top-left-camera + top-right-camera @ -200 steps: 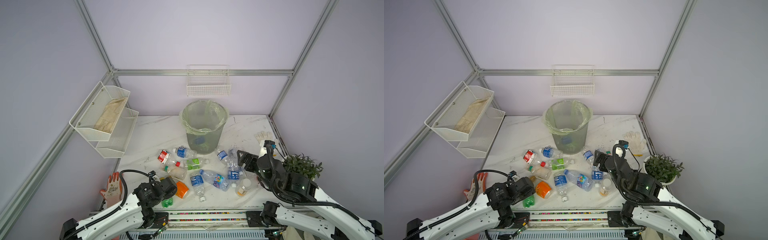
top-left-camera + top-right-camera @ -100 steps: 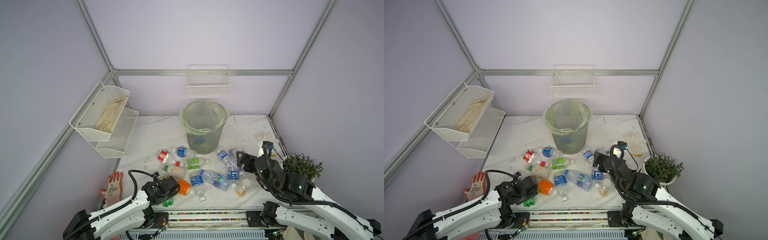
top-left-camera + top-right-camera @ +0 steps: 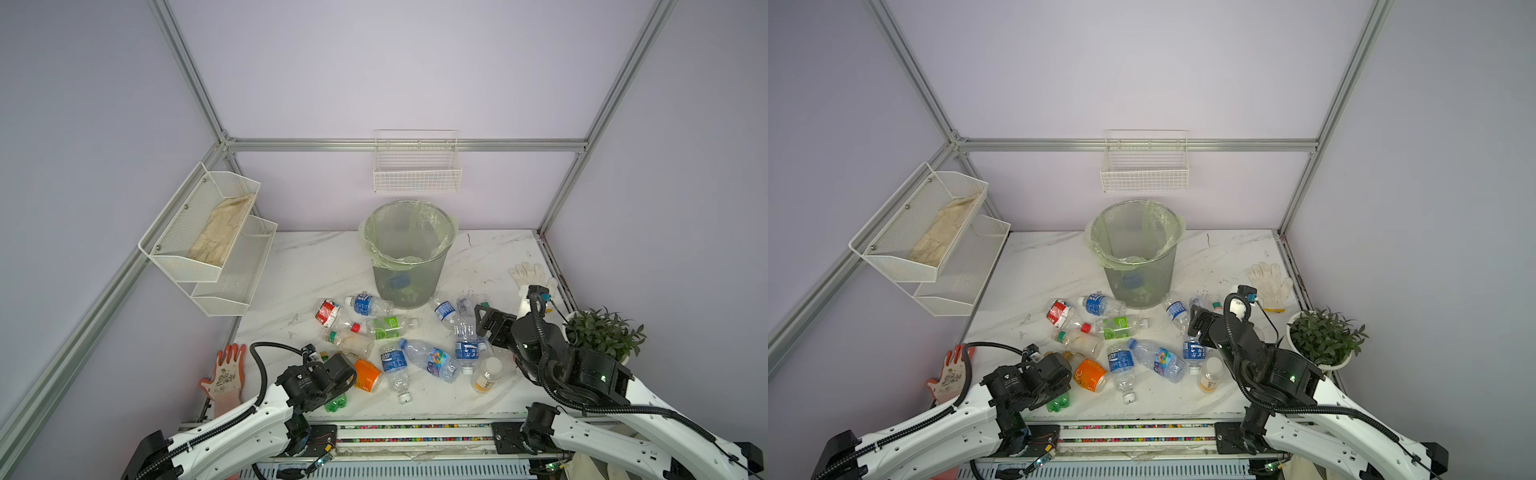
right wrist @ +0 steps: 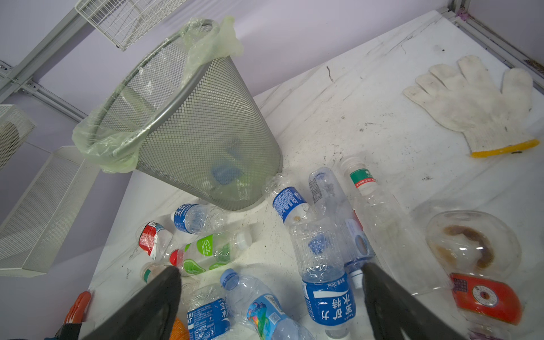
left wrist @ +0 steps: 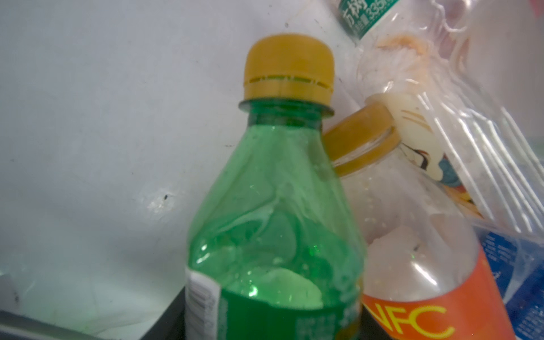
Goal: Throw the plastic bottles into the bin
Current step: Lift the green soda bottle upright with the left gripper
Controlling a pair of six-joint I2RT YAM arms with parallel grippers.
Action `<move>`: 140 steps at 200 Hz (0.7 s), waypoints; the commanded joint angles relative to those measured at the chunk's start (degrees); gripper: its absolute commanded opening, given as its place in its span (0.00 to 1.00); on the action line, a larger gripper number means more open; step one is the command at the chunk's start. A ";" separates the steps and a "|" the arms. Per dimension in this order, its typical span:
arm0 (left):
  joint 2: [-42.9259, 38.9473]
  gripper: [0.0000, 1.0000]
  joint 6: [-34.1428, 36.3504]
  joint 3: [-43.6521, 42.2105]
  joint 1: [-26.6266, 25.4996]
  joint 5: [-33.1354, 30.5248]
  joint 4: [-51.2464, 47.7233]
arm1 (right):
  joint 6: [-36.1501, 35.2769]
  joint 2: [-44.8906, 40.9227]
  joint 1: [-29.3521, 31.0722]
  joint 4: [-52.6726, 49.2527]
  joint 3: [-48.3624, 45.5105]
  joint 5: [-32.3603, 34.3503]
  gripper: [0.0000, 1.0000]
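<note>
Several plastic bottles lie scattered on the white table in front of the bin, a grey mesh basket with a pale green liner and a bottle or two inside. At the table's front left edge my left gripper is shut on a green bottle with a yellow cap; this green bottle pokes out under the wrist in both top views. An orange-labelled bottle lies against it. My right gripper hangs open over a blue-labelled bottle, holding nothing.
A white glove lies at the right edge and an orange glove hangs off the front left corner. A potted plant stands beside the right arm. A wire basket and a two-tier shelf hang on the walls.
My left gripper has come down over the green bottle and closed on it. The right arm has shifted slightly, still open.
</note>
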 commanded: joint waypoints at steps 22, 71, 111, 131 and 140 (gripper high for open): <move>0.08 0.35 2.69 11.80 0.22 -3.40 -4.48 | 1.29 -1.24 0.23 -0.82 -1.03 1.34 0.97; 1.29 0.30 4.90 18.09 0.22 -4.54 -5.54 | 1.38 -1.60 0.32 -0.86 -1.39 1.16 0.97; -0.01 0.27 6.74 22.35 0.26 -6.64 -5.56 | 1.27 -1.86 0.31 -0.86 -1.66 1.17 0.97; -0.84 0.27 8.76 25.80 0.22 -8.38 -5.44 | 1.42 -2.21 0.26 -0.84 -1.97 1.16 0.97; -1.03 0.26 10.10 27.67 0.21 -9.42 -5.36 | 1.46 -2.30 0.23 -0.80 -2.07 1.16 0.97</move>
